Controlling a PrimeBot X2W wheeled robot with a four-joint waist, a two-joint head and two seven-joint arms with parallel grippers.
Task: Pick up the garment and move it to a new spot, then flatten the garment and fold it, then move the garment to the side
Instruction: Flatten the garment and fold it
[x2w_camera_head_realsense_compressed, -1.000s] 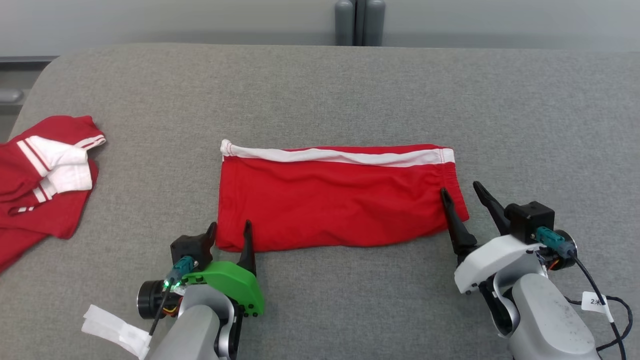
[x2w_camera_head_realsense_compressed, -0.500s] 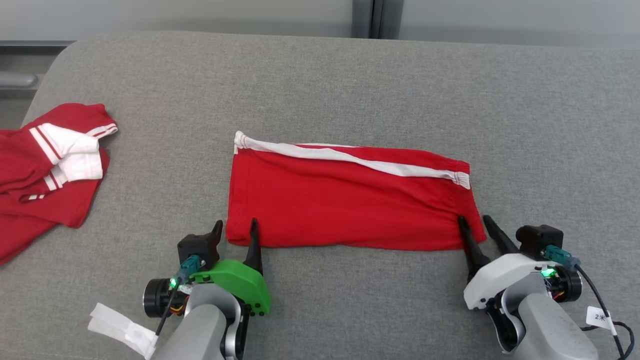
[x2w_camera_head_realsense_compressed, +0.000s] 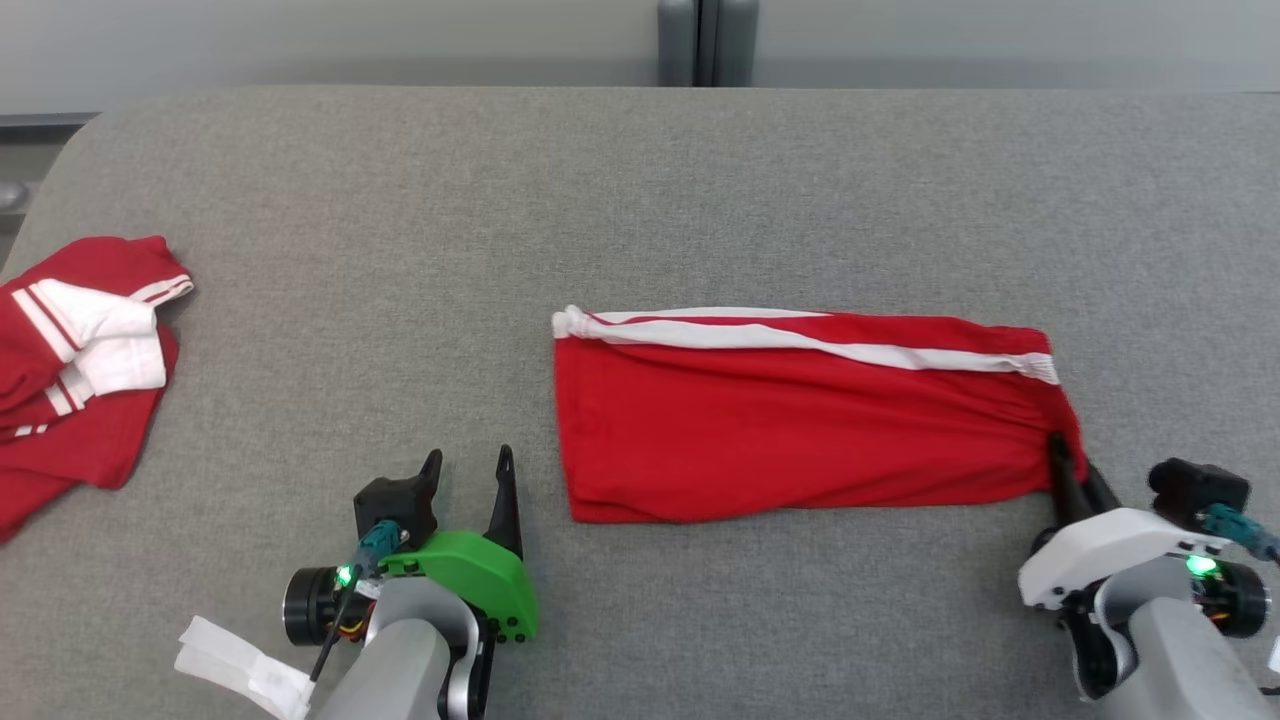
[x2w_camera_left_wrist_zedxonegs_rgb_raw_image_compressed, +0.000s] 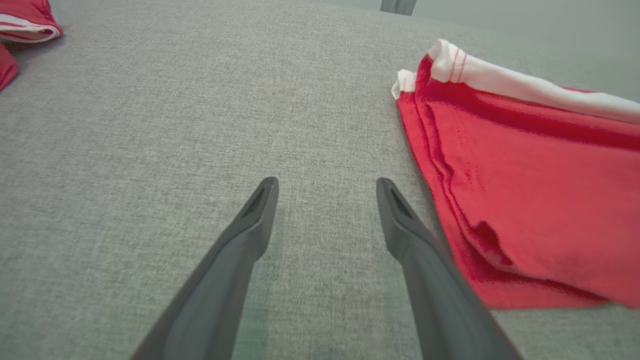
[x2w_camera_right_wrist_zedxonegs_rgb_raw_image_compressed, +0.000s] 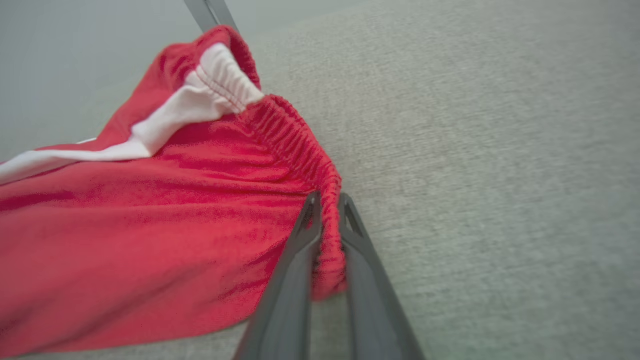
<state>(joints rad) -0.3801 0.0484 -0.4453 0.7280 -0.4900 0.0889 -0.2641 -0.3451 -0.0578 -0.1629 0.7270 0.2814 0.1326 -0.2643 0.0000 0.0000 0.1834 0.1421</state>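
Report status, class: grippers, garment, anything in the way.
Right gripper shut on red shorts, waistband corner. Left gripper open, off the cloth. Another red garment far left, apart.

Funny thing, the two arms don't match – the left gripper (x2w_camera_head_realsense_compressed: 468, 458) sits on a bright green shell (x2w_camera_head_realsense_compressed: 465, 580) with small black screws (x2w_camera_head_realsense_compressed: 508, 629) near its edge, while the right gripper (x2w_camera_head_realsense_compressed: 1072, 462) has a white shell (x2w_camera_head_realsense_compressed: 1090, 548). Both have long dark tapered fingers (x2w_camera_left_wrist_zedxonegs_rgb_raw_image_compressed: 250, 235), a black camera block (x2w_camera_head_realsense_compressed: 393, 498), a teal plug (x2w_camera_head_realsense_compressed: 372, 532) with a black cable (x2w_camera_head_realsense_compressed: 325, 640), and a little green light (x2w_camera_head_realsense_compressed: 345, 574). The forearms (x2w_camera_head_realsense_compressed: 400, 660) are silver-grey – there's a strip of white tape (x2w_camera_head_realsense_compressed: 235, 662) by the left one.
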